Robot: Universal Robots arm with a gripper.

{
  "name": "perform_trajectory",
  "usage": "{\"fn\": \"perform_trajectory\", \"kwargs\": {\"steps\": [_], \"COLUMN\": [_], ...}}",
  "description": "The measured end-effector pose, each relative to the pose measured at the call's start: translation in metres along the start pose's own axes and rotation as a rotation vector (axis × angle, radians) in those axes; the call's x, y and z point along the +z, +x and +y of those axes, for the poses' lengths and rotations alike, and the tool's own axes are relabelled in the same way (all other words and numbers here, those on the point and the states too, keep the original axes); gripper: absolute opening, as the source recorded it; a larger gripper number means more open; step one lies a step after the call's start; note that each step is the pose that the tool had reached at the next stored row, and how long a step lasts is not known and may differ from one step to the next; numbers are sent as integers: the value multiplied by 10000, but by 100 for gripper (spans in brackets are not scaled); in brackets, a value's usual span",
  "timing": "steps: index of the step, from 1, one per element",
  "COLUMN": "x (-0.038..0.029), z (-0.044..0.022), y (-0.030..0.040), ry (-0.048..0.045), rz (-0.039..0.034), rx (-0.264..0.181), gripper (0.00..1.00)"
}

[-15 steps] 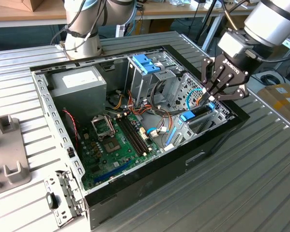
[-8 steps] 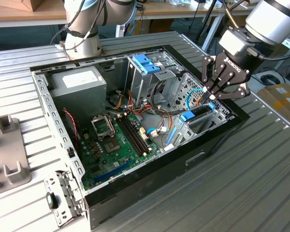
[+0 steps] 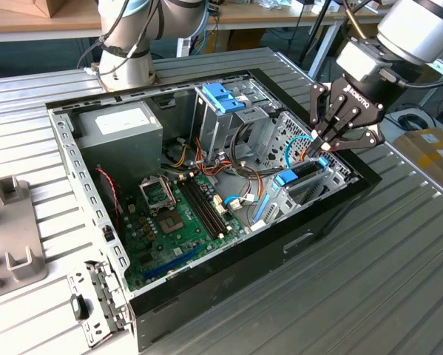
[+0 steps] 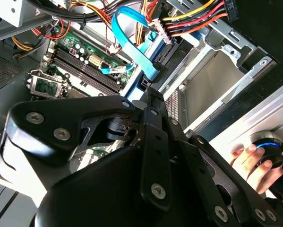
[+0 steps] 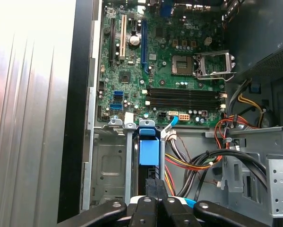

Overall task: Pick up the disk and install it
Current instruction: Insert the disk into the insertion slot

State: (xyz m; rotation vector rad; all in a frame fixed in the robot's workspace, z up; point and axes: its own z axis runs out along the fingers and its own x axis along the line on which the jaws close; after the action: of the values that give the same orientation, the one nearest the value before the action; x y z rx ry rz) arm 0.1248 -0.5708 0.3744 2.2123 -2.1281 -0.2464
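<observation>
Ribbed metal table (image 3: 398,296), nearest item; carried everything listed below.

Black computer case (image 3: 228,285), side panel off; lay flat at table centre, interior facing up.

Robot arm (image 3: 421,26); entered the exterior view at 1 o'clock and reached down over the case's 3 o'clock side. Base (image 3: 125,63) stood at 12 o'clock of the case.

Grey power-supply box (image 3: 121,137) with white sticker; sat at 10 o'clock inside the case.

Green motherboard (image 3: 177,222); occupied the floor from centre toward 7 o'clock.

Metal drive cage (image 3: 221,122), blue handle (image 3: 225,96) on top; stood at 12 o'clock inside the case.

Grey fixture (image 3: 10,244); rested on the table at 9 o'clock, well apart from the case.

Gripper (image 3: 321,146), black linkage fingers drawn together; tips met the upper end of the disk. Could not tell whether pinched or merely pressed.

Disk (image 3: 299,176), blue-framed; stood on edge in a bay at 3 o'clock inside the case, just beside coloured cables. Appeared in the first wrist view (image 5: 148,151) directly ahead of the gripper (image 5: 155,187).

Hand (image 4: 250,165) in the second wrist view; rested on a round blue-lit device (image 4: 269,151).
</observation>
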Motion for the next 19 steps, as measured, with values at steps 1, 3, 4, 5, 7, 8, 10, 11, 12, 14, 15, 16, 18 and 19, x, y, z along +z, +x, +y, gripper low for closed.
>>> {"fn": "perform_trajectory", "kwargs": {"steps": [1, 3, 4, 5, 7, 8, 10, 11, 12, 14, 15, 16, 18, 19], "x": [-2, -8, -12, -16, -23, -25, -31, -34, -39, -45, -53, -61, -73, -77], "z": [0, 1, 2, 2, 3, 4, 5, 5, 6, 7, 8, 10, 11, 12], "y": [0, -1, -1, -1, -2, -2, -2, -2, -3, -3, -4, -5, -5, -6], "ry": [0, 0, 0, 0, 0, 0, 0, 0, 0, 0, 0, 0, 0, 0], "rz": [-1, -1, 0, -1, 0, 0, 0, 1, 1, -1, 2, 1, -1, -1], "rx": [0, 0, 0, 0, 0, 0, 0, 0, 0, 0, 0, 0, 0, 0], "gripper": [10, 10, 10, 10, 10, 10, 10, 10, 10, 10, 10, 10, 10, 10]}}
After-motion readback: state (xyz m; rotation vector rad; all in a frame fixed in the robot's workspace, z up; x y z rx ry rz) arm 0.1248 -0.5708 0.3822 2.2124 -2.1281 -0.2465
